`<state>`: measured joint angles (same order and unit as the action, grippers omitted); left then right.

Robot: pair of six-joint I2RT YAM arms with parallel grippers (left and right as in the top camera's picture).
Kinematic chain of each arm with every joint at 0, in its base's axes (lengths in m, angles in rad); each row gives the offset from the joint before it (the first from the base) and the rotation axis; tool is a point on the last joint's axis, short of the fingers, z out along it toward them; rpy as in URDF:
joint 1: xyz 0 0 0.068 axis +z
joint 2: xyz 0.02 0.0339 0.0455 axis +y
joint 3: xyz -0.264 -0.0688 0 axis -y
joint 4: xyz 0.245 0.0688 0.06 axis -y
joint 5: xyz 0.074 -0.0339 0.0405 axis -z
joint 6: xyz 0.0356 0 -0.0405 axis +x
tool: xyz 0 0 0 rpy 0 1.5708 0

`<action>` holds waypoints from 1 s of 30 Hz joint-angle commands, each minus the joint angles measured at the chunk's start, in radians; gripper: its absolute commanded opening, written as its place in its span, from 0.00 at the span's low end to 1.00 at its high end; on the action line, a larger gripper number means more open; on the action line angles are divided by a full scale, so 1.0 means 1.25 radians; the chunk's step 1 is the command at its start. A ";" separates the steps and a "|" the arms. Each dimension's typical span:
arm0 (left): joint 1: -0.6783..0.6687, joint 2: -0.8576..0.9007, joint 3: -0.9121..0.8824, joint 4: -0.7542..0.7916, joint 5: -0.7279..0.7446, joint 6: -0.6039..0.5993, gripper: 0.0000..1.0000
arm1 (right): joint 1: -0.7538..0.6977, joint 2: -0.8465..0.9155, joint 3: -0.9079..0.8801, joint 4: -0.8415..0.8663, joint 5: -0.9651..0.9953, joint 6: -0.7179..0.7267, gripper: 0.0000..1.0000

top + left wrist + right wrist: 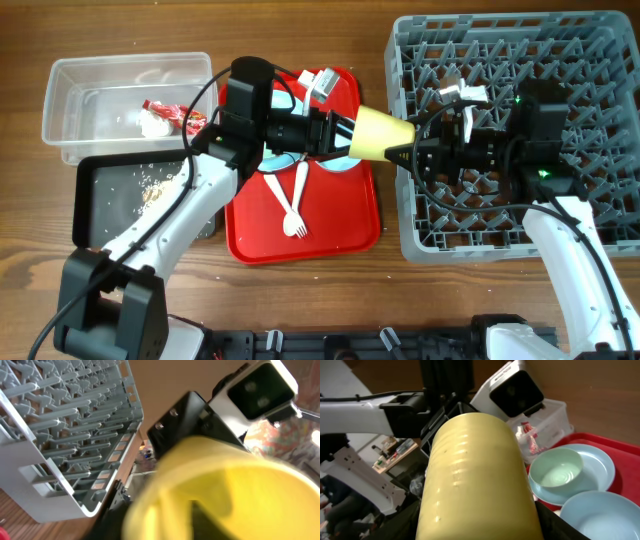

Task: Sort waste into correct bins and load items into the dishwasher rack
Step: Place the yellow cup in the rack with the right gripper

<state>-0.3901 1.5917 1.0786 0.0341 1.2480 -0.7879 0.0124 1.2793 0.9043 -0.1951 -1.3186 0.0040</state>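
The left fingers (340, 132) are releasing the yellow cup (382, 135). The right fingers (422, 158) hold it, so the release should not drop it.

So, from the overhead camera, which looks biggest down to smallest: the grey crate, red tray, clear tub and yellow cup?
1. grey crate
2. red tray
3. clear tub
4. yellow cup, clearly smallest, even if it is raised nearer the camera

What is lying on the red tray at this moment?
A white fork and spoon lie on the red tray. From overhead the left arm covers most of the rest; the right wrist view shows a pale-blue plate carrying one pale bowl, with a second bowl close by.
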 commanded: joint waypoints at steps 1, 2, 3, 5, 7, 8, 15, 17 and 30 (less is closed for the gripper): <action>0.018 0.005 0.002 -0.138 -0.191 0.168 0.67 | 0.001 0.005 0.011 -0.046 0.233 0.020 0.47; 0.029 0.005 0.002 -0.223 -0.333 0.204 0.68 | 0.001 0.003 0.011 -0.077 0.307 0.020 0.47; 0.037 0.005 0.003 -0.272 -0.423 0.230 0.70 | 0.001 -0.001 0.011 -0.102 0.360 0.017 0.47; 0.069 -0.002 0.003 -0.354 -0.547 0.275 0.77 | -0.005 -0.035 0.017 -0.170 0.468 0.017 0.47; 0.097 -0.033 0.003 -0.426 -0.636 0.294 0.80 | -0.024 -0.081 0.053 -0.284 0.579 0.018 0.46; 0.109 -0.060 0.003 -0.466 -0.703 0.303 0.82 | -0.043 -0.103 0.101 -0.397 0.660 0.020 0.46; 0.115 -0.161 0.003 -0.563 -0.851 0.311 0.86 | -0.183 -0.084 0.316 -0.814 0.960 0.098 0.46; 0.115 -0.161 0.003 -0.565 -0.851 0.311 0.86 | -0.222 -0.031 0.316 -0.824 0.965 0.103 0.46; 0.115 -0.161 0.003 -0.573 -0.850 0.311 0.87 | -0.228 0.247 0.316 -0.707 0.885 0.102 1.00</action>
<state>-0.2512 1.4040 1.0817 -0.6746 0.2020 -0.4194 -0.2703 1.5749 1.2846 -1.0981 -0.1417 0.1246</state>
